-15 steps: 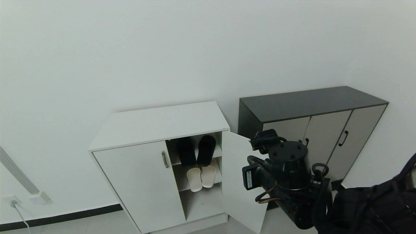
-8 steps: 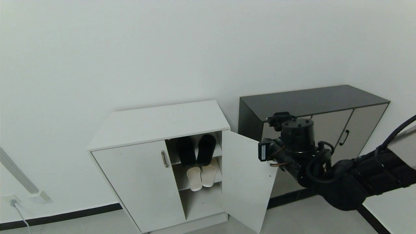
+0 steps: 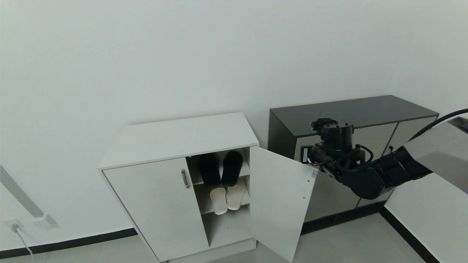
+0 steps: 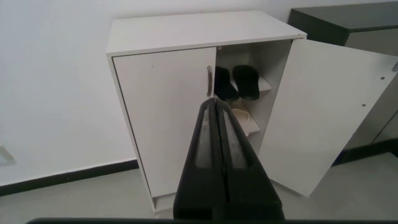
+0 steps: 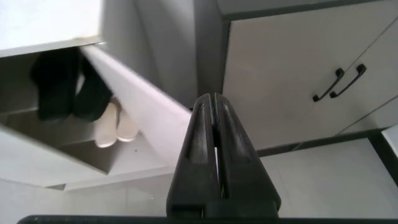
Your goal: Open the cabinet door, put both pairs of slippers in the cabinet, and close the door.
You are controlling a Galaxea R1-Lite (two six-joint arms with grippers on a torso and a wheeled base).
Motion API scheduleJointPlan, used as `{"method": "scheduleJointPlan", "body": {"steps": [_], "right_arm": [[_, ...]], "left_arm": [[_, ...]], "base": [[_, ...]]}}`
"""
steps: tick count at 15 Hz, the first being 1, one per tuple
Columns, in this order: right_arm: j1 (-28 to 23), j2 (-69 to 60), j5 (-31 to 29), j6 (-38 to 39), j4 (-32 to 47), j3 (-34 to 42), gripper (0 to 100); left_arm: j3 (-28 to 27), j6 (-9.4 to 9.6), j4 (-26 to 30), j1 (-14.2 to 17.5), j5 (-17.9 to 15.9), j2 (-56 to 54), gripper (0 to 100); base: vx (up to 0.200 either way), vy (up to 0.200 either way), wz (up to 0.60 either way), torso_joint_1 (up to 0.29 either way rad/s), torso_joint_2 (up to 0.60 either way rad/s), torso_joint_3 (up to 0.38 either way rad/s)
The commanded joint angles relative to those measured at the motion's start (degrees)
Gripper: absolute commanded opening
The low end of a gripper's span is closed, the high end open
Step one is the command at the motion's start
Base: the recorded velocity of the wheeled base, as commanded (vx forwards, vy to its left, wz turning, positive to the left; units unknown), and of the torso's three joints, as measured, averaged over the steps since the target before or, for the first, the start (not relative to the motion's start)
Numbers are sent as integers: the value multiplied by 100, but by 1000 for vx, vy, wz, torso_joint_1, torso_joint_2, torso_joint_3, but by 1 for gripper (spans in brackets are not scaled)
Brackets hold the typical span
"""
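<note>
The white cabinet (image 3: pixel 175 137) has its left door shut and its right door (image 3: pixel 281 197) swung wide open. Inside, a black pair of slippers (image 3: pixel 221 168) lies on the upper shelf and a white pair (image 3: pixel 226 199) on the shelf below. My right gripper (image 3: pixel 323 124) is shut and empty, just right of the open door's top outer corner. In the right wrist view this gripper (image 5: pixel 211 102) points past the door (image 5: pixel 149 106) with both pairs (image 5: pixel 65 84) beyond it. My left gripper (image 4: pixel 214 106) is shut and empty, held back in front of the cabinet (image 4: pixel 186 31).
A dark cabinet with grey doors (image 3: pixel 351 113) stands against the wall right of the white one, behind the open door. A wall socket with a cable (image 3: pixel 14 228) is low on the left. A white surface (image 3: pixel 431 208) sits at the lower right. Bare floor lies in front.
My right arm has swung right and farther away, from in front of the open door to beside its top outer corner. The slippers have stayed put.
</note>
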Motion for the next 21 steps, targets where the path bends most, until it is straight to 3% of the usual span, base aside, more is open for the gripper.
{"method": "scheduleJointPlan", "body": {"steps": [1, 8, 21], "right_arm": [[-217, 498, 117, 30, -2, -285, 0], [-411, 981, 249, 39, 297, -795, 0], [-463, 1122, 240, 48, 543, -830, 0]], "left_arm": [[-1, 2, 2, 0, 4, 7, 0], [-1, 2, 2, 0, 4, 7, 0], [-1, 2, 2, 0, 4, 7, 0]], "base": [[0, 0, 0, 0, 0, 0], [0, 0, 0, 0, 0, 0], [0, 0, 0, 0, 0, 0]]}}
